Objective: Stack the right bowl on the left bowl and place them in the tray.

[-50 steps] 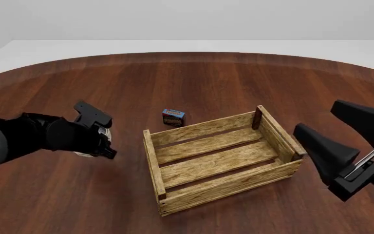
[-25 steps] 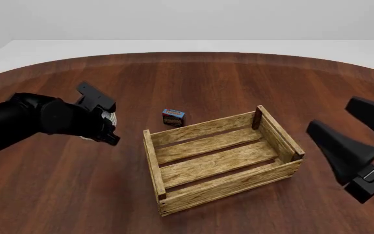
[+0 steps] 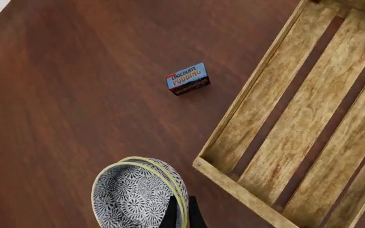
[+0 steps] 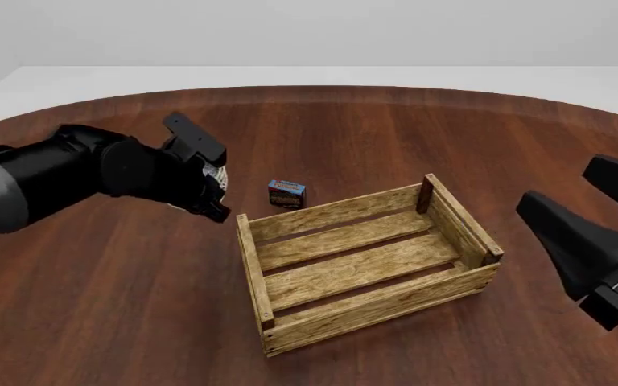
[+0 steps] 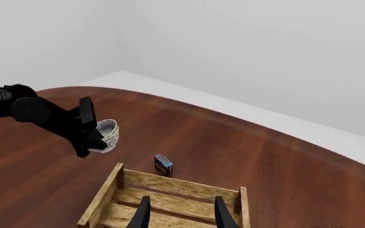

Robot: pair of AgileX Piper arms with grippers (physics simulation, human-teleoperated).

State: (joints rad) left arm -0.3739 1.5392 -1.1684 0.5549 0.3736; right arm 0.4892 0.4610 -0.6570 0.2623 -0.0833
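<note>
Two whitish-grey bowls with a black floral pattern sit nested, and they look alike. The inner bowl (image 3: 131, 199) shows its inside, and the outer bowl's rim (image 3: 167, 172) lies just around it. My left gripper (image 3: 182, 217) is shut on their rims and holds them in the air. In the front view only a sliver of the bowls (image 4: 216, 172) shows behind the left gripper (image 4: 212, 195), left of the tray (image 4: 365, 261). The right wrist view shows the bowls (image 5: 108, 134) beyond the tray (image 5: 169, 192). My right gripper (image 4: 559, 186) is open, right of the tray; its fingers (image 5: 143, 213) hold nothing.
A small blue and red chocolate pudding box (image 4: 286, 193) stands on the brown table (image 4: 94, 305) just behind the tray's far left corner, close to the held bowls. It also appears as the pudding box (image 3: 188, 79) and the pudding box (image 5: 163, 165) in the wrist views.
My left arm has carried the bowls to the right and farther back, closer to the tray's left corner. The right arm has drawn back slightly to the right.
</note>
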